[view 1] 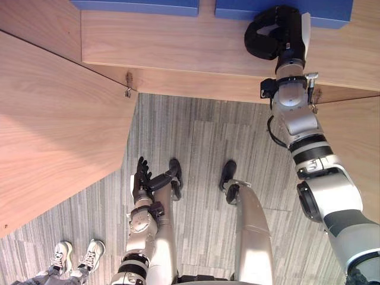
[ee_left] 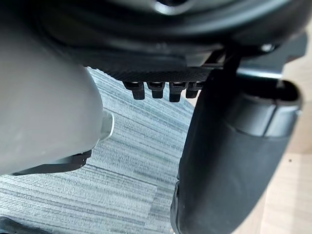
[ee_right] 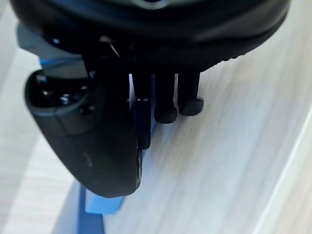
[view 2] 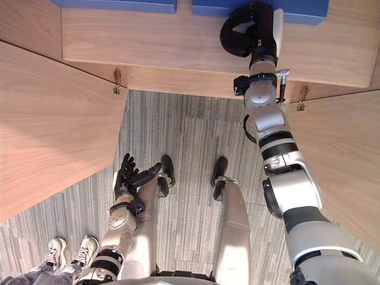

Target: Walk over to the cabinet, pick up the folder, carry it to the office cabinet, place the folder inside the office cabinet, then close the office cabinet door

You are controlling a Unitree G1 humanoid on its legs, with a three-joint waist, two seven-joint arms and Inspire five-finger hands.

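Right hand point(view 1: 284, 37) on flat blue folder point(view 1: 332, 12)

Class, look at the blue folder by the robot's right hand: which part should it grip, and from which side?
Probably its near edge, approached from the robot's side. The blue folder lies flat on the wooden surface with that edge facing the right hand, so a pinch there should lift it.
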